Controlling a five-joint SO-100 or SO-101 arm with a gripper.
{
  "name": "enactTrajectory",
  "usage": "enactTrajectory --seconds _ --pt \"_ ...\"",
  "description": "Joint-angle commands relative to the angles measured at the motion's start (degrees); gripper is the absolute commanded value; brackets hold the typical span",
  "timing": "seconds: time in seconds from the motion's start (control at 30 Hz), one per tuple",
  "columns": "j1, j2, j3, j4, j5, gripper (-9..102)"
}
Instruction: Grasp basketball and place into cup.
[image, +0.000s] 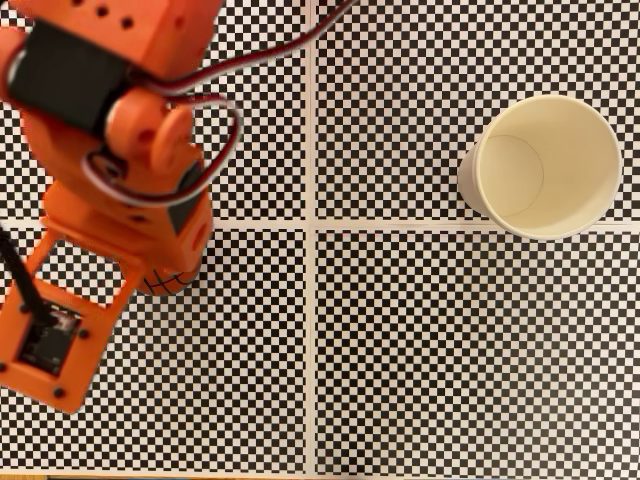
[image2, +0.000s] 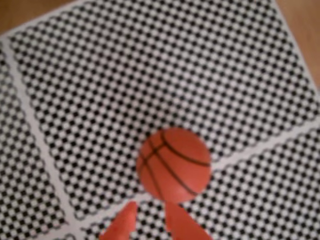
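The arm (image: 110, 170) is boxy and bright orange, its plastic shells rounded at the corners. A black servo block (image: 65, 75) sits at ten o'clock in the fixed view, and dark red and black cables (image: 215, 120) loop outward from it. Small dark screws (image: 85, 335) dot a flat orange plate carrying a black camera module (image: 45, 340) at seven o'clock. In the wrist view, two tapered orange fingertips (image2: 182, 225) enter at six o'clock.

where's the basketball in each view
Fixed view: the basketball is a small orange sliver at lower left, mostly hidden under the orange arm.
Wrist view: it sits low and centre, just above the tool tips.
Shared landmark: the white strips between the checkered panels run close by it.
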Motion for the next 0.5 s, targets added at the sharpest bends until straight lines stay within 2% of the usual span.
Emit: enactTrajectory --seconds 0.0,0.1,0.2,0.47 --pt "0.18 -0.26 -3.96 0.79 -0.26 0" --pt "0.0 -2.81 -7.65 3.08 -0.44 5" --pt "-1.05 -6.86 -13.8 7.82 -0.09 20" --pt "-2.02 -8.88 -14.33 8.09 -2.64 38"
